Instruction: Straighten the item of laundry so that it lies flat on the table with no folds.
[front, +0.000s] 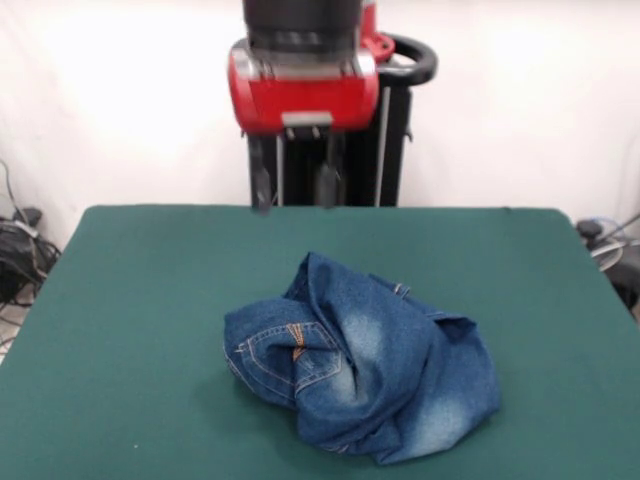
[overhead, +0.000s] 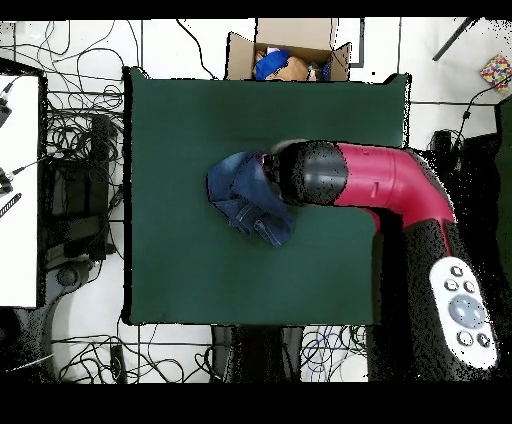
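Jeans are bunched in a rumpled heap on the table, a bit toward the camera side of centre in the front view, nothing laid out. A pocket with tan stitching shows on the heap's left face, faded patches across the middle; you can't pick out the legs or the waistband from here.

The end effector hangs high above the table's far part, clear of the cloth, released with the two fingers apart and nothing between them. In the overhead view the arm covers one side of the heap, so part of the jeans is hidden there.

By my read you're at the very start: approach and first grasp, no flattening done. Next move likely calls for coming down onto an outer edge or loose corner of the heap, pinching a single layer, then pulling outward toward bare table. There's plenty of room on every side. Avoid grabbing the thick middle, which probably just drags the whole bundle.
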